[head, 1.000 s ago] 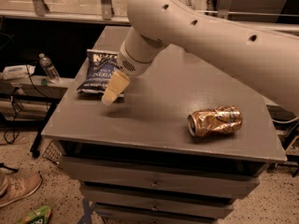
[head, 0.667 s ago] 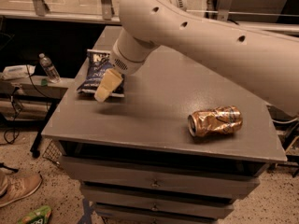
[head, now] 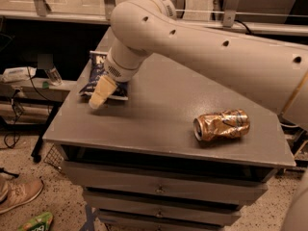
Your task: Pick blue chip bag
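Cream-coloured end effector [head: 102, 93], on a thick pale robot arm, hangs low over a grey metal counter [head: 159, 124]; whether it is wide or narrow cannot be told. Just behind and partly beneath it lies the small dark navy-blue crinkly chip bag [head: 97, 66] with white lettering, flat, while a crushed gold-brown can [head: 222, 125] rests well off to its right. This looks like the final reach, and the next move likely calls for settling onto the thin, slippery bag and closing.
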`<control>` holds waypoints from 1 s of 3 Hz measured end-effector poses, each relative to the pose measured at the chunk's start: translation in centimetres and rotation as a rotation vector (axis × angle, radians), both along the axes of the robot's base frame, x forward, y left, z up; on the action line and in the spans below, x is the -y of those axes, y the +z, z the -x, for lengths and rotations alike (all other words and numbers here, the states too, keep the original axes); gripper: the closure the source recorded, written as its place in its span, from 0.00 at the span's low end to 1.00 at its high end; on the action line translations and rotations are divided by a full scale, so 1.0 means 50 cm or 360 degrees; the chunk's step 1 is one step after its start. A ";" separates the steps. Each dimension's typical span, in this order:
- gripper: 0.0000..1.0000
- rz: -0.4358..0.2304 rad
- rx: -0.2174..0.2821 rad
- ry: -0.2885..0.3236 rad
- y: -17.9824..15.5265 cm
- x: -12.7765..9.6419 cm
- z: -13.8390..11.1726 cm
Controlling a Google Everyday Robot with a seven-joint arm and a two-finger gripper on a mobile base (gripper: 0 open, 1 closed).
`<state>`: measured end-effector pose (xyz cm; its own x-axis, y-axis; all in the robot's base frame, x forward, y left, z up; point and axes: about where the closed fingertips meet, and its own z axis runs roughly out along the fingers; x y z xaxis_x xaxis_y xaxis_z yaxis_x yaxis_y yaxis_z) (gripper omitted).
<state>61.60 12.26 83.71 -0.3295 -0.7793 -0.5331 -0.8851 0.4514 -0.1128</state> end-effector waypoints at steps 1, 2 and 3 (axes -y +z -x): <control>0.18 0.0002 -0.0011 0.0002 -0.010 -0.012 -0.002; 0.40 -0.0020 0.0013 0.0008 0.004 -0.013 -0.009; 0.65 -0.0071 0.0079 0.0006 0.042 -0.004 -0.023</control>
<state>62.74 12.43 85.80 -0.2987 -0.7556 -0.5830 -0.8807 0.4536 -0.1366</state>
